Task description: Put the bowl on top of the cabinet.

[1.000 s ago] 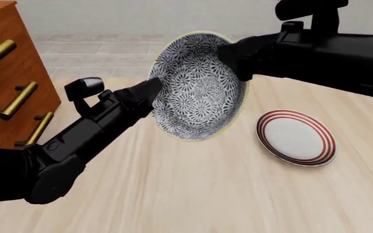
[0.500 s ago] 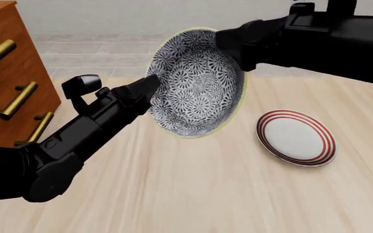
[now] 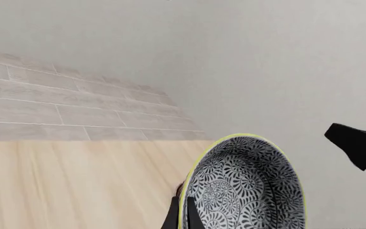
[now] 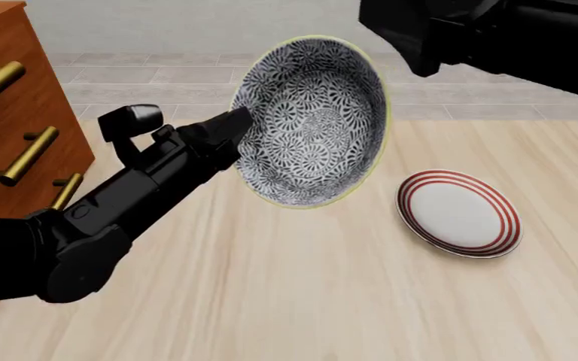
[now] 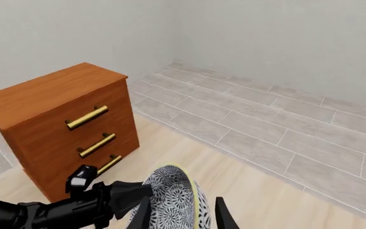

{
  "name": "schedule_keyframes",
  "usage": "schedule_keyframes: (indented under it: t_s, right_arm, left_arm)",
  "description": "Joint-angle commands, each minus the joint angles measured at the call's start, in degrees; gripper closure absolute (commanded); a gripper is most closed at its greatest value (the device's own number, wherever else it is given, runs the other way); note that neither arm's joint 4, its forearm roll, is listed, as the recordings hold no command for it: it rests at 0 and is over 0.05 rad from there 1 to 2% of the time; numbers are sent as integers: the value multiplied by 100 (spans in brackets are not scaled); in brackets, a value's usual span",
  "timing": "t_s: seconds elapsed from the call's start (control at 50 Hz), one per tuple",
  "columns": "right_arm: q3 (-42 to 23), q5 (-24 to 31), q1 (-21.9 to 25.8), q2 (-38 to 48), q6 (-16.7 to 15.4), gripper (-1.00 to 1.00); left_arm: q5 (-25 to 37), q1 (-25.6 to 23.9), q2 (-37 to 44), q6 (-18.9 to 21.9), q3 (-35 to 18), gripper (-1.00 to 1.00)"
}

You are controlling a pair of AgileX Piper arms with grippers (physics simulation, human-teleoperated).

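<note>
Front view recorded, left to right: cabinet (image 4: 8, 128); left pincer (image 4: 237, 128) clamped on the bowl (image 4: 314, 120), tilted above the pale wooden tabletop (image 4: 299, 301); plate (image 4: 459, 213). Right pincer (image 5: 183, 217) stood wide. Grey tiled floor (image 4: 148, 75) lay beyond.

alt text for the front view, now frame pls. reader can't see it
The left gripper holds a blue-and-white patterned bowl by its rim, tipped on edge above a wooden table, its inside facing the camera. The right arm hangs apart from the bowl at upper right. A reddish-brown cabinet with brass handles stands at left; a red-ringed white plate lies at right.
</note>
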Motion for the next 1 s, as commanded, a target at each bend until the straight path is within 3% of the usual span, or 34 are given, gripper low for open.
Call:
schedule_keyframes:
  t_s: [0.02,0.08,0.14,0.16,0.2,0.24,0.36,0.38,0.42,0.46,0.52,0.78,0.86,1.0]
  right_arm:
    - [475,-468,398,-702,19,-100]
    - [821,-942,339,-1012,418,-100]
    - [1056,-1292,191,-1218,497,-100]
    - [1276,-1546,217,-1487,676,-100]
    - [1445,-1724,290,-1730,562,-100]
    - [1540,-1827,140,-1729,666,-100]
    - [1887,-2052,566,-2381,535,-100]
    - [2190,-2364,747,-2572,584,-100]
    - [2350,-2567,750,-2613,445,-100]
    - [2644,-2865,878,-2708,619,-100]
    - [2993,-3200,1081,-2912,612,-100]
    - [3543,-3337,1266,-3719,630,-100]
    - [3781,-3485,1259,-3992,770,-100]
    - [4042,-3614,1086,-4248,1097,-100]
  left_arm:
    - [342,-24,-212,183,-201,100]
    - [525,-61,-313,265,-267,100]
    - [665,-59,-374,328,-328,100]
    - [823,-65,-407,412,-398,100]
    - [968,-106,-397,437,-464,100]
    - [1181,-184,-452,640,-550,100]
    - [1868,-323,-500,956,-872,100]
    - [2476,-419,-291,1210,-1196,100]
    - [2596,-414,-324,1207,-1237,100]
    - [2784,-311,-376,1317,-1305,100]
    - [3048,-301,-362,1424,-1414,100]
    - [4227,-253,-162,1663,-2092,100]
    - [4777,-98,-175,1953,-2386,100]
    - [5425,34,-351,2041,-2658,100]
